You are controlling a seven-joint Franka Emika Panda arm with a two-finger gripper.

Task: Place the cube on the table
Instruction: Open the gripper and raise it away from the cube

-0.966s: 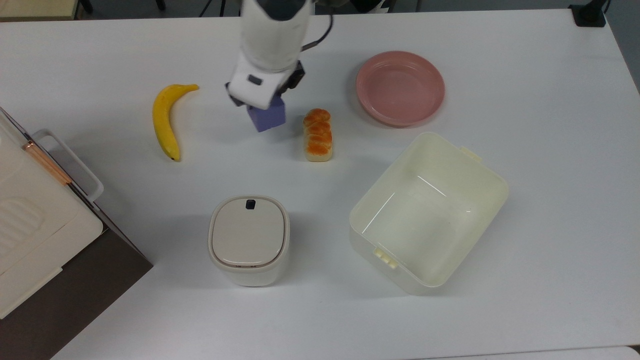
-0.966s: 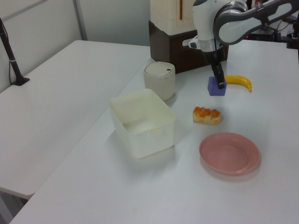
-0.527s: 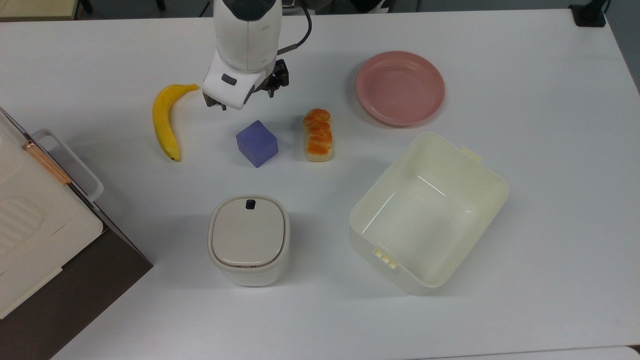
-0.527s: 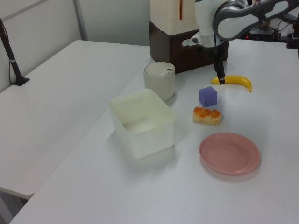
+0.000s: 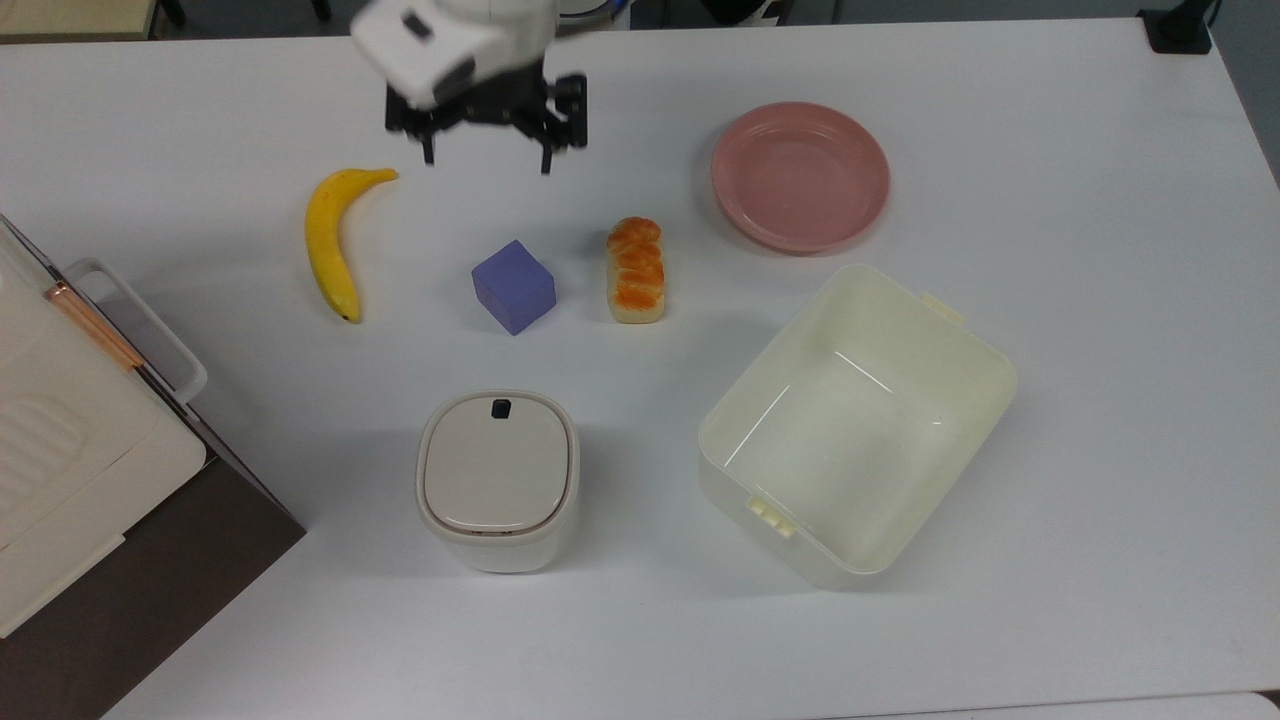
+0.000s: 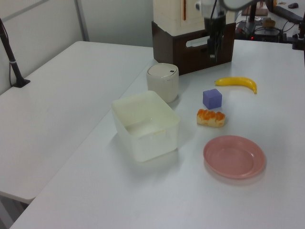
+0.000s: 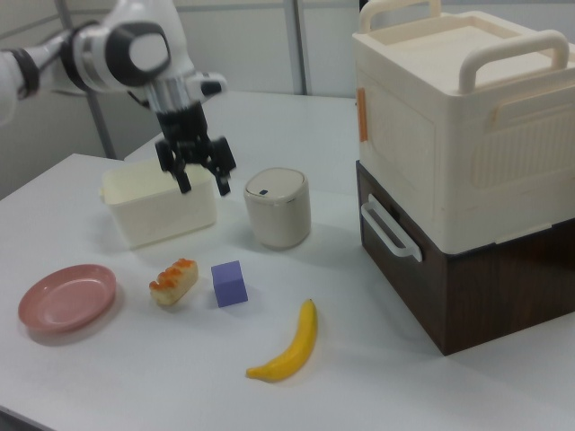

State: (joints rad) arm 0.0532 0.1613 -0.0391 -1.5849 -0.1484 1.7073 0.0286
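The purple-blue cube [image 5: 513, 286] rests on the white table [image 5: 1050, 150], between a banana and a bread roll, with nothing touching it. It also shows in the left view [image 6: 212, 98] and the right view [image 7: 229, 283]. My gripper [image 5: 487, 152] hangs open and empty well above the table, off toward the top view's upper edge from the cube. In the right view the gripper [image 7: 204, 182] hovers high in front of the open cream box with its black fingers spread. In the left view the gripper [image 6: 211, 49] is raised in front of the brown case.
A banana [image 5: 333, 240] lies to the top view's left of the cube, a bread roll [image 5: 637, 270] to its right. Farther right stand a pink plate [image 5: 800, 175] and an open cream box [image 5: 830, 570]. A lidded bin [image 5: 498, 480] and stacked cases [image 5: 60, 450] sit lower left.
The gripper let go of the cube, which came down onto the table. The gripper then opened wide and rose away toward the top view's upper edge.
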